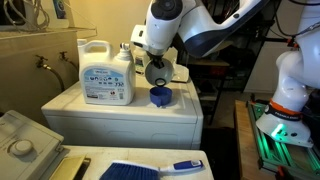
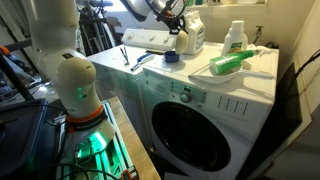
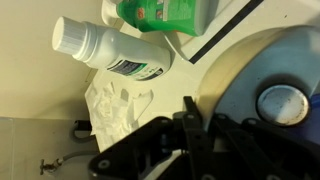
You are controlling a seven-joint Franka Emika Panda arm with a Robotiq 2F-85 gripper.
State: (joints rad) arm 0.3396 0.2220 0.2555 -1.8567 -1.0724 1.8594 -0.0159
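Note:
My gripper [image 1: 152, 59] hangs just above a blue cap [image 1: 160, 96] on the white washer top [image 1: 120, 112], next to a large white detergent jug [image 1: 107, 75]. Both exterior views show this; the gripper [image 2: 185, 32] is over the cap [image 2: 172, 57], in front of the jug [image 2: 191, 35]. In the wrist view the black fingers [image 3: 190, 106] are closed on the rim of a bowl-like cup. The cup [image 3: 240, 90] shows large and blurred to their right.
A white bottle [image 3: 110, 52] and a green bottle [image 3: 160, 12] lie beyond the fingers, beside crumpled white material [image 3: 115, 110]. The green bottle [image 2: 232, 62] rests on the front-loader's top. A blue-bristled brush [image 1: 135, 170] lies in the foreground. The robot base [image 2: 79, 141] stands beside the machines.

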